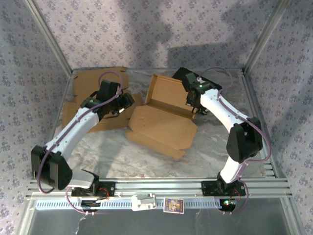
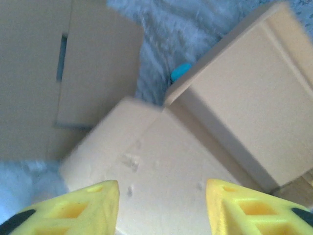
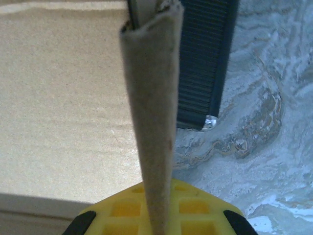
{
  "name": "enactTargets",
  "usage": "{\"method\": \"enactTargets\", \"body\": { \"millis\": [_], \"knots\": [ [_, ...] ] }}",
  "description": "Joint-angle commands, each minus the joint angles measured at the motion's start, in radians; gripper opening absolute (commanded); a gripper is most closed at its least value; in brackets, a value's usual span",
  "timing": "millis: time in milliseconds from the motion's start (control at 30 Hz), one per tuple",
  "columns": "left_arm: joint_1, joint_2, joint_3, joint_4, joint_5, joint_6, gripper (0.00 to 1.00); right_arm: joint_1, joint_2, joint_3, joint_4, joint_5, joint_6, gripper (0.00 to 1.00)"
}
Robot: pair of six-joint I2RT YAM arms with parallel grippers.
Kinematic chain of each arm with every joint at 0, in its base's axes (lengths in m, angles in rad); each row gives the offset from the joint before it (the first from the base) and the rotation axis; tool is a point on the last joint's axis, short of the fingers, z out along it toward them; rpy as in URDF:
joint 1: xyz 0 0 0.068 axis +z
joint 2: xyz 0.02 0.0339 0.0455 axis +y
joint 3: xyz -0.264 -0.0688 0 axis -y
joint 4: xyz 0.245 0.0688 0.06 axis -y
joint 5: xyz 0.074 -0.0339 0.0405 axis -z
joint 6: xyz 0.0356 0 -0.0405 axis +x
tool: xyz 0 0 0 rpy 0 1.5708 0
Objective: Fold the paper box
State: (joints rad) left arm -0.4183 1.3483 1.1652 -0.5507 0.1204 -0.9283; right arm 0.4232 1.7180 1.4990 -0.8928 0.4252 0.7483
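Lilac patterned walls, grey marbled tabletop (image 1: 210, 147). Brown cardboard box (image 1: 164, 122) sits at frame centre, half formed: back tray raised, front lid panel lying flat. Right gripper (image 3: 156, 210) pressed together on box's upright side wall, right of centre; likely anchoring box so it won't slide during folding. Left gripper (image 2: 161, 205) spread, nothing between fingers, hovers over flat lid panel, left of centre; probably lining up to lift it. Second flat cardboard sheet (image 1: 85, 85) lies upper left under left arm, apparently spare.

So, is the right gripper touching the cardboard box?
Touching. In the right wrist view, a wall of the cardboard box is pinched between the yellow fingers of the right gripper.
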Motion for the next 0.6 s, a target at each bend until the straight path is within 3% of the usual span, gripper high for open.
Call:
{"method": "enactTargets", "body": {
  "millis": [0,233,367,567],
  "knots": [
    [-0.017,-0.054,-0.117,-0.035,0.119,-0.223,0.53,-0.035,-0.036,-0.019,-0.006,-0.074,0.131,0.0],
    [-0.104,-0.178,-0.359,0.181,0.155,-0.471,0.7,-0.074,-0.037,-0.023,-0.039,-0.113,0.206,0.0],
    [-0.145,-0.177,-0.425,0.335,0.128,-0.5,0.71,-0.089,-0.035,-0.026,-0.04,-0.145,0.223,0.0],
    [-0.194,-0.074,-0.424,0.423,0.114,-0.479,0.7,-0.096,-0.033,-0.026,-0.046,-0.168,0.232,0.0]
  ]
}}
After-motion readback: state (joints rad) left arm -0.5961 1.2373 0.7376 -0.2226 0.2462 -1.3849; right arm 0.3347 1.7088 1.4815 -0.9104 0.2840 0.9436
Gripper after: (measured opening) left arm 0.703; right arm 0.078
